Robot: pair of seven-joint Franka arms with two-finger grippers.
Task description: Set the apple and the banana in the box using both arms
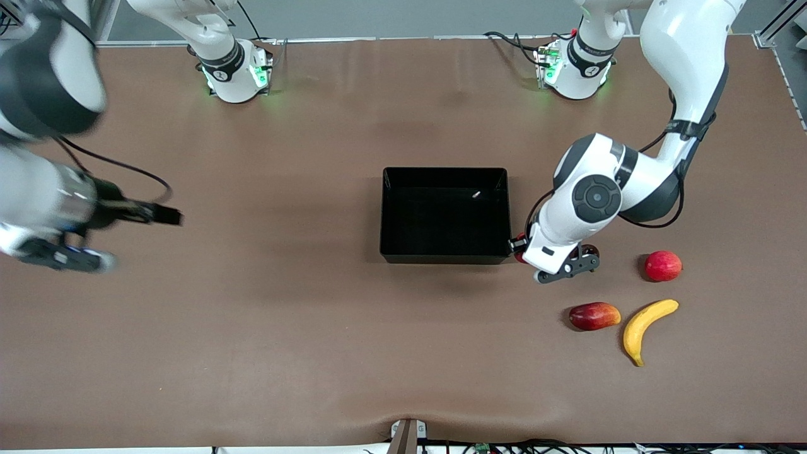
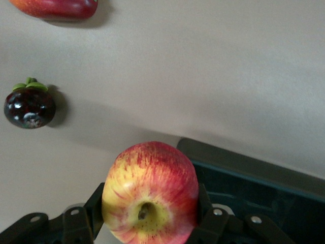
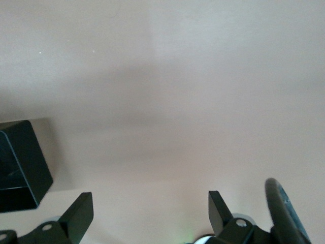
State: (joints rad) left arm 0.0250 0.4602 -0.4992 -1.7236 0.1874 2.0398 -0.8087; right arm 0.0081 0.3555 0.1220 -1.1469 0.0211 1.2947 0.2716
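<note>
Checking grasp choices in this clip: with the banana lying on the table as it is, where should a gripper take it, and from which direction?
Probably from straight above, at the thick middle of the banana, fingers closing across its width. It lies flat on the table, curved, with narrowing tips, so the middle looks best balanced. The elongated red-yellow fruit lies beside the outer curve of that middle, so the finger on that side must keep off it.

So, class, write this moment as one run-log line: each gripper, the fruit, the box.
left gripper: shut on apple, beside box | right gripper: open, moving over table | banana: on table | box: no fruit
</note>
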